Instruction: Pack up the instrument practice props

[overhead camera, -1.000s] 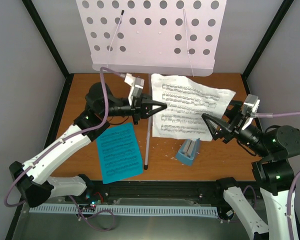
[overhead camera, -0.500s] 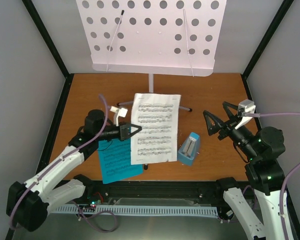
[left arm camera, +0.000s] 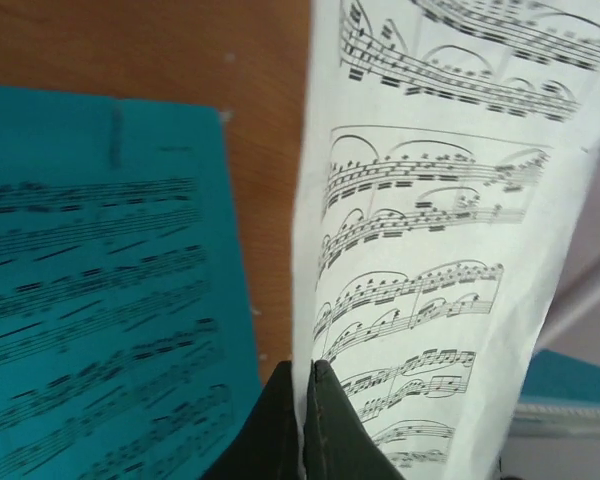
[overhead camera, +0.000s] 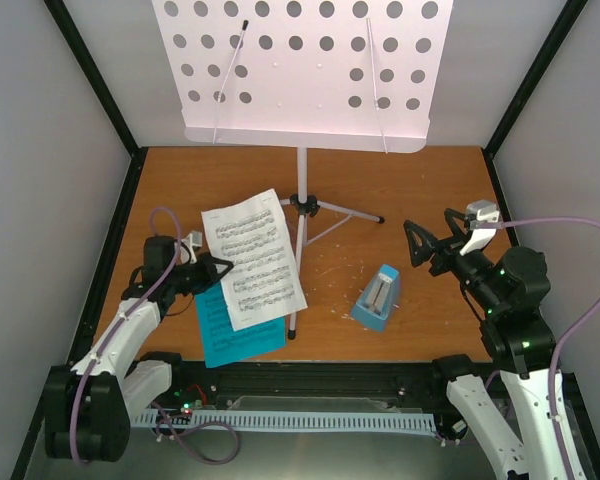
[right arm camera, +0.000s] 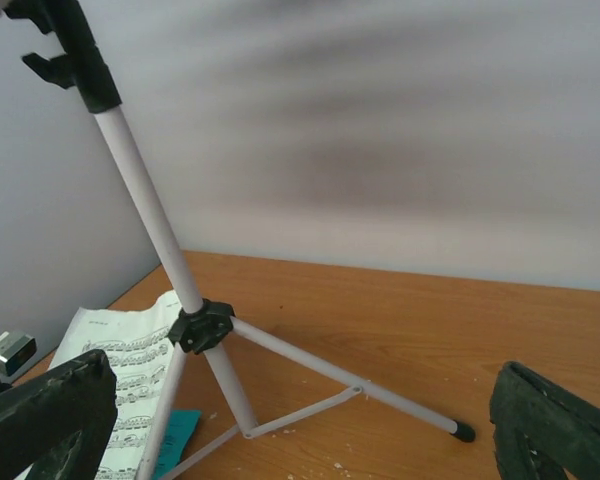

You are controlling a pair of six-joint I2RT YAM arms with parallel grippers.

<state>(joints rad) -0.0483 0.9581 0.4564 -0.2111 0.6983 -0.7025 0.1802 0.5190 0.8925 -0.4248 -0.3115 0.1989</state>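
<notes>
My left gripper [overhead camera: 217, 268] is shut on the left edge of the white music sheet [overhead camera: 253, 257] and holds it over the blue music sheet [overhead camera: 238, 328], which lies flat on the table. In the left wrist view my gripper [left arm camera: 303, 375] pinches the white sheet [left arm camera: 430, 230] beside the blue sheet [left arm camera: 90, 280]. The white perforated music stand [overhead camera: 302, 68] rises at the back on its grey tripod [overhead camera: 302, 212], also in the right wrist view [right arm camera: 205, 330]. The light-blue metronome [overhead camera: 378, 297] stands right of centre. My right gripper [overhead camera: 426, 245] is open and empty, raised right of the metronome.
The wooden table [overhead camera: 420, 190] is enclosed by grey walls with black corner posts. A tripod leg [overhead camera: 294, 300] runs forward between the sheets and the metronome. Another leg with a black foot [overhead camera: 378, 218] points to the right.
My left gripper has pulled the white sheet left and toward the near edge, over the blue sheet. My right gripper let go of it earlier and has drawn back, open.
</notes>
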